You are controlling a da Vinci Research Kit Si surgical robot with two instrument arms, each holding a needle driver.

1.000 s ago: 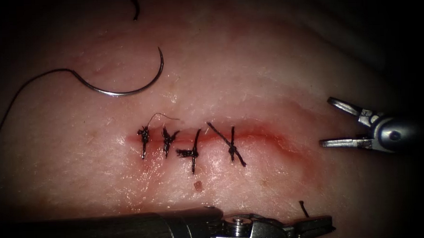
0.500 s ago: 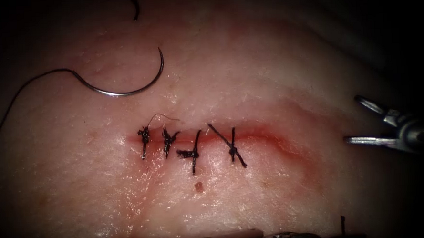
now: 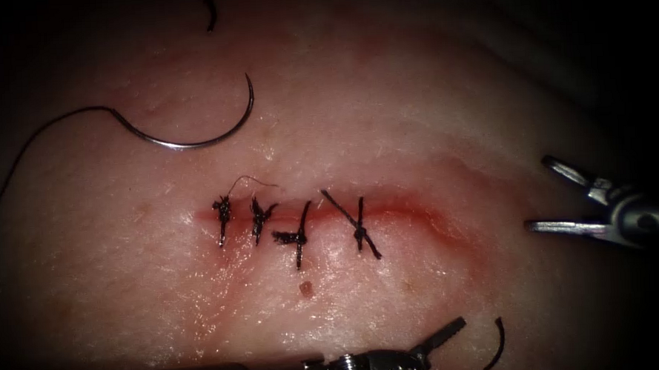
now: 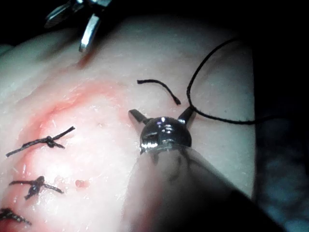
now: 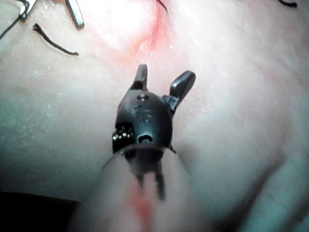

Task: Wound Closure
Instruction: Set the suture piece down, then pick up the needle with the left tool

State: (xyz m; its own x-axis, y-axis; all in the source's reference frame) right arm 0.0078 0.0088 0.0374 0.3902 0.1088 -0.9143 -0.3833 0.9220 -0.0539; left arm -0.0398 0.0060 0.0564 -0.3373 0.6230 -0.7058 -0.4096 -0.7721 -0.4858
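Note:
The curved needle (image 3: 194,143) lies free on the tissue (image 3: 386,116) above and left of the cut (image 3: 420,211), outside the tissue, its thread (image 3: 24,154) trailing off to the left. Several dark knotted stitches (image 3: 298,227) cross the cut's left part. My left tool (image 3: 443,334) sits low at the near edge, jaws open and holding nothing (image 4: 161,112). A short cut piece of thread (image 4: 159,89) lies loose just beyond its jaws. My right tool (image 3: 538,194) hovers right of the cut's end, jaws wide open and empty (image 5: 164,72).
Red fluid tints the tissue around the cut (image 3: 223,286). A curved strand of dark thread (image 3: 494,347) lies beside the left tool. Another short thread scrap (image 3: 209,13) rests at the far edge. A small dark spot (image 3: 306,288) marks the tissue below the stitches.
The left tool, shut on a short thread piece a second ago, dipped down, came back further left and opened, letting the piece go. The right tool drew back to the right.

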